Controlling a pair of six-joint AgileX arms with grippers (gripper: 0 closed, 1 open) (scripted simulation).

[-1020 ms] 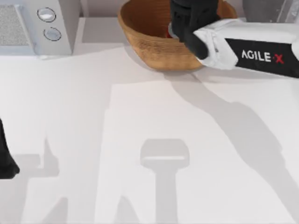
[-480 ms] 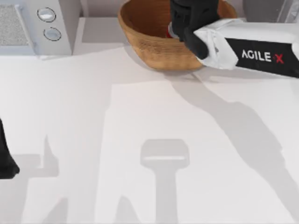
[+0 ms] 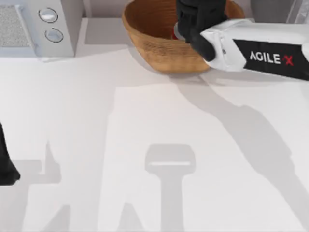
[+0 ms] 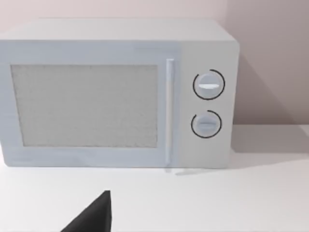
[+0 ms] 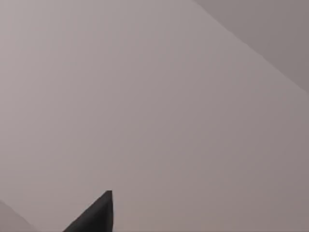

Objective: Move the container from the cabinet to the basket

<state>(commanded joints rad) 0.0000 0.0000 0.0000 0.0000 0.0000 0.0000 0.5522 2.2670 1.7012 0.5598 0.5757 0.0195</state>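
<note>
A: Upper centre of the top view, our right hand (image 3: 186, 26) hangs over the basket (image 3: 149, 41), black housing covering most of the container (image 3: 175, 34). We just see a sliver of red and silver at its edge, inside the basket rim.

B: Fingers spread or pinching the can?

A: We cannot tell, the wrist blocks them. Our guess is that release is the step in hand.

B: Handling?

A: We judge it rigid, light, with smooth sides that could slip. Best taken across the red sides, mid-height, not by the shiny top.

B: Left hand (image 3: 7, 169)?

A: Parked at the left edge of the frame, above the worktop (image 3: 145, 121), facing the microwave (image 4: 120, 92).
</note>
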